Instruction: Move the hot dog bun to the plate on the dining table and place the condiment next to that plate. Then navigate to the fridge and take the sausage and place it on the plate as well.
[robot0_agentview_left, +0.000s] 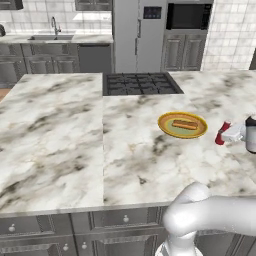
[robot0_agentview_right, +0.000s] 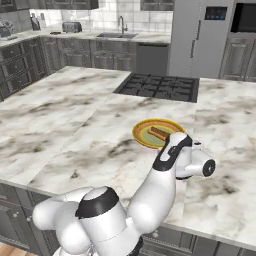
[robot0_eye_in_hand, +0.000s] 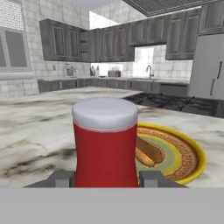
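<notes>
The gripper (robot0_eye_in_hand: 106, 178) is clamped on the condiment bottle (robot0_eye_in_hand: 105, 144) (red body, white cap, no label legible), one dark fingertip on each side of its base, upright over the dining table (robot0_agentview_left: 55, 130). At the bottle's 3 o'clock in the hand view, just behind it, the yellow plate (robot0_eye_in_hand: 191, 154) holds the hot dog bun (robot0_eye_in_hand: 148, 152). The fridge (robot0_agentview_left: 137, 37) stands closed beyond the cooktop (robot0_agentview_left: 141, 84).

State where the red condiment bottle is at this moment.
In the hand view the condiment stands upright between the fingers, just in front of the plate holding the hot dog bun.
</notes>
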